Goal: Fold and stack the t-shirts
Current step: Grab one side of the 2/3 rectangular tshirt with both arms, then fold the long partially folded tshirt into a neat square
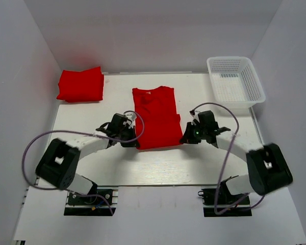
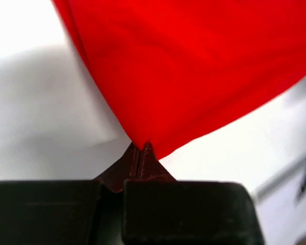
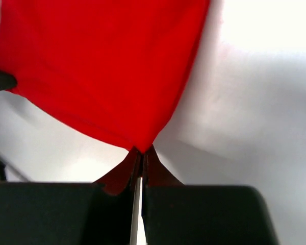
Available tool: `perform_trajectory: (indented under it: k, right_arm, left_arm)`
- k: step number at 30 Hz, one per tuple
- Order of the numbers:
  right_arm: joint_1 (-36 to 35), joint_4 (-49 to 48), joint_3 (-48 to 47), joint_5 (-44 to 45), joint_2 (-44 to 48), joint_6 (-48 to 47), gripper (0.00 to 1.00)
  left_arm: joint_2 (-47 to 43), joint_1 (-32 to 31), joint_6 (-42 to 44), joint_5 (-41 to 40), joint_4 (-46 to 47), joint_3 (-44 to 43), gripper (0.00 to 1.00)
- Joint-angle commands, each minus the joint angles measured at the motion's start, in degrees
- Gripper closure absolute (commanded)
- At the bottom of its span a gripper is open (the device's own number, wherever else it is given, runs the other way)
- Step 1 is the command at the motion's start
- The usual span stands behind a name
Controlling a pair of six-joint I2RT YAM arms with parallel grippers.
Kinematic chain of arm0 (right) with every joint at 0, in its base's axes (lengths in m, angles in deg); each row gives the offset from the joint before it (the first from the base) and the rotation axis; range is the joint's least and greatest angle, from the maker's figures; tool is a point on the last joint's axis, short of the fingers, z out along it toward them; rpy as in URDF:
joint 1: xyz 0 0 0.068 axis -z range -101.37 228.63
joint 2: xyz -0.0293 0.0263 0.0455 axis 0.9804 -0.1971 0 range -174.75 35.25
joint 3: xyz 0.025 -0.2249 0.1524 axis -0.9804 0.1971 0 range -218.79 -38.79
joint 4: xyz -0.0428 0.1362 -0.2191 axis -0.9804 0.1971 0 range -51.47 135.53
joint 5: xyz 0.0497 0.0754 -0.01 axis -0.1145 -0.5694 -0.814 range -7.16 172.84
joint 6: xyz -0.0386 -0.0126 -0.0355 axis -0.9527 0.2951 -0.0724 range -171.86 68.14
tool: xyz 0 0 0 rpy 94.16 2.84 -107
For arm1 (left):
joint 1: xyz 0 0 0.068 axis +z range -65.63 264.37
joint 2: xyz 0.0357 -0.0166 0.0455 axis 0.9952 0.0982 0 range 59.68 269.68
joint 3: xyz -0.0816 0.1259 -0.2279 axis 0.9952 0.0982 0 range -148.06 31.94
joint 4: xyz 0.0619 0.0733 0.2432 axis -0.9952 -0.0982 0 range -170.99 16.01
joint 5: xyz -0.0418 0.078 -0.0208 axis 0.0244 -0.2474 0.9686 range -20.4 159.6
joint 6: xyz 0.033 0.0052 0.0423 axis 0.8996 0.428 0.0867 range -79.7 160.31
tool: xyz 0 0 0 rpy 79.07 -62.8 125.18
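Red folded t-shirt (image 1: 80, 84) at far left of surface (image 1: 158, 163), well apart. Left fingers (image 2: 141, 152) clamped shut on near-left corner of centre t-shirt (image 1: 156, 116); right fingers (image 3: 142, 153) likewise on near-right corner. Long axis pointing away from both arms, collar far, neither arm nearer. Probable next move: carry near hem toward collar.

Landmark: flat t-shirt (image 1: 155, 117).
- Near-left corner: left gripper (image 1: 134, 144) pinching the hem.
- Near-right corner: right gripper (image 1: 183, 139), same.
- Far left: folded t-shirt (image 1: 80, 84), well apart, bare table (image 1: 115, 99) between.
- Far right: basket (image 1: 234, 81), bare strip between.
- Behind: back wall (image 1: 158, 41), near.
- Near side: bare tabletop.
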Motion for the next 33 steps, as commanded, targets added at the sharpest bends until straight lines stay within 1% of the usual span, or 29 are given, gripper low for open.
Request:
perform_trajectory:
  k: [1,2,3,5,6,7,10,12,14,16,19,22,23,25,26,31,33]
  right_arm:
    - [-0.77,3.47,4.78,-1.39,11.86,0.37,1.00]
    - [-1.03,5.22,5.84,-1.58,14.24,0.46,1.00]
    - [-1.29,6.97,8.54,-1.58,21.57,0.81,1.00]
    - [-1.91,10.83,9.88,-2.72,26.10,0.29,1.00]
    - [-2.00,13.82,9.80,-2.72,32.22,0.28,1.00]
    - [-2.52,16.81,9.45,-2.98,33.93,-0.15,1.00]
    - [-2.88,20.44,7.00,-5.08,40.61,-0.42,1.00]
    - [-2.97,20.88,4.81,-6.58,41.59,-0.59,1.00]
    - [-3.06,20.53,3.83,-7.29,41.60,-0.68,1.00]
    - [-3.23,20.09,1.73,-7.29,39.67,-0.86,1.00]
    - [-3.05,18.51,-1.27,-6.50,35.45,-1.30,1.00]
    - [-2.97,15.53,-3.81,-6.06,30.10,-2.44,1.00]
    - [-2.79,15.08,-5.04,-6.32,28.34,-2.53,1.00]
    - [-2.88,12.81,-7.49,-6.76,24.66,-2.87,1.00]
    - [-2.88,12.62,-8.21,-7.29,23.50,-2.88,1.00]
    - [-2.62,11.91,-14.53,-6.41,15.87,-2.71,1.00]
    - [-2.35,11.91,-16.12,-6.15,14.35,-2.79,1.00]
  left_arm:
    - [-13.94,-1.43,-0.83,2.34,-7.31,4.00,1.00]
    - [-17.02,-2.21,-1.44,3.04,-8.28,4.71,1.00]
    - [-22.97,-2.92,-1.44,3.04,-9.51,5.24,1.00]
    - [-28.36,-3.54,-2.75,4.62,-13.28,5.77,1.00]
    - [-30.82,-4.06,-2.76,4.63,-14.26,5.77,1.00]
    - [-35.37,-4.07,-3.46,6.28,-15.75,5.77,1.00]
    - [-41.72,-4.60,-4.60,6.91,-17.25,5.25,1.00]
    - [-42.63,-4.60,-4.61,5.51,-18.14,4.54,1.00]
    - [-43.24,-4.60,-4.61,5.51,-18.67,3.05,1.00]
    - [-41.67,-4.60,-5.30,4.98,-17.88,2.26,1.00]
    - [-39.73,-4.60,-7.06,1.21,-17.87,0.50,1.00]
    - [-39.20,-4.60,-10.22,-8.53,-20.50,-1.52,1.00]
    - [-38.42,-3.99,-11.97,-13.26,-23.12,-2.83,1.00]
    - [-36.49,-3.37,-11.99,-16.19,-24.64,-4.16,1.00]
    - [-35.69,-3.37,-11.99,-19.34,-25.16,-4.86,1.00]
    - [-28.84,-3.37,-11.99,-25.15,-25.17,-10.48,1.00]
    - [-25.42,-3.37,-11.99,-26.83,-25.78,-13.02,1.00]
